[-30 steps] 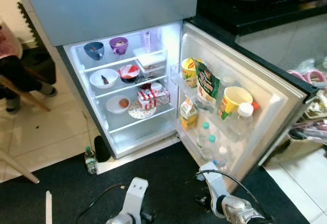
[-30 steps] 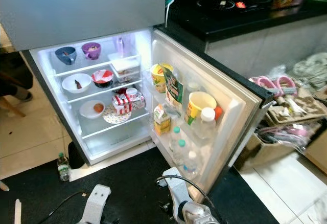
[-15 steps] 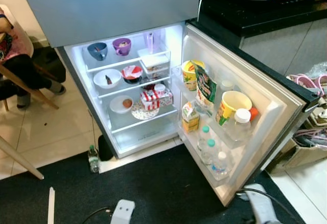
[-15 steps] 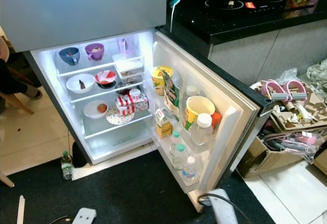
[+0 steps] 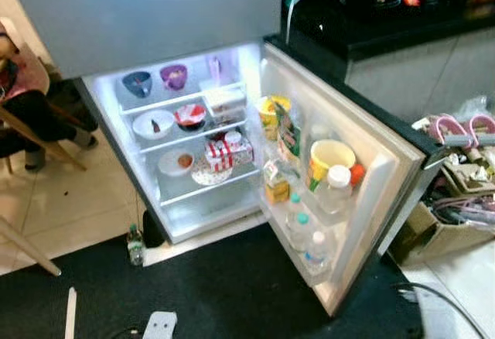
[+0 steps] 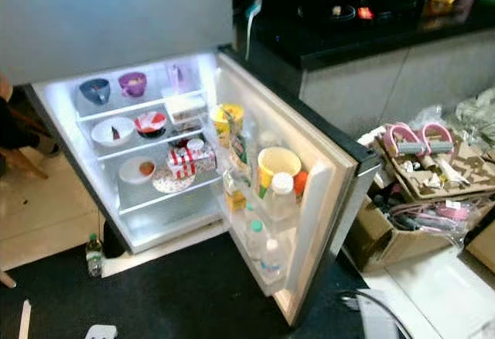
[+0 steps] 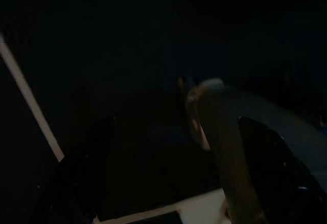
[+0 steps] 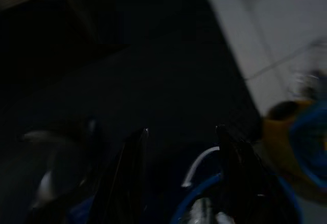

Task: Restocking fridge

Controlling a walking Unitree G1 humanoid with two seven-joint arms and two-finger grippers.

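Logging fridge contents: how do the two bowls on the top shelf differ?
The blue bowl sits to the left, nearer the fridge wall; the purple bowl sits to its right, nearer the shelf's middle. The blue bowl is a darker colour, the purple one brighter. Both stand upright, apart, and look similar in size.

The fridge (image 5: 116,14) stands open, its door (image 5: 371,161) swung right. Bowls (image 5: 153,124) sit on the shelves, bottles (image 5: 300,231) in the door, and maybe another bottle (image 5: 135,244) on the floor left.
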